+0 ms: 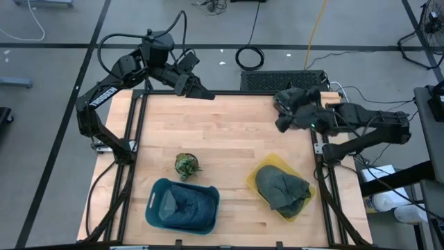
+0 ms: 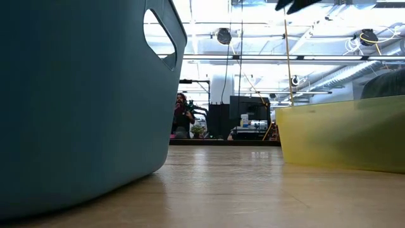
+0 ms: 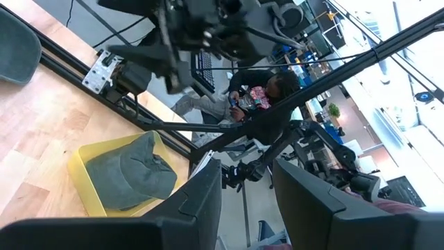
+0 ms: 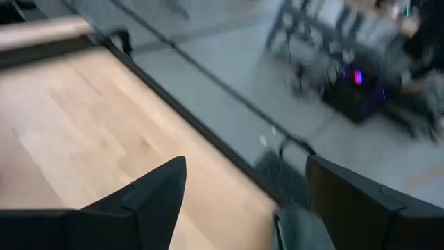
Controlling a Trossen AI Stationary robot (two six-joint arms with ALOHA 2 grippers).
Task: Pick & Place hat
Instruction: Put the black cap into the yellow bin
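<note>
The grey-green hat (image 1: 281, 189) lies crumpled in a yellow tray (image 1: 255, 173) at the table's near right; the left wrist view shows the hat (image 3: 132, 175) resting in the tray (image 3: 78, 167). In the low view only the hat's top (image 2: 387, 83) rises above the tray's wall (image 2: 335, 136). My left gripper (image 1: 205, 92) (image 3: 246, 201) hovers open over the table's far edge, left of centre. My right gripper (image 1: 279, 112) (image 4: 246, 201) hangs open above the far right part of the table, close to a second grey-green hat.
A blue basket (image 1: 182, 205) (image 2: 76, 95) stands at the near edge, left of the tray. A small green plant-like object (image 1: 186, 165) sits just beyond it. Bare wood lies across the table's middle and far left. A person (image 3: 257, 97) sits beyond the table.
</note>
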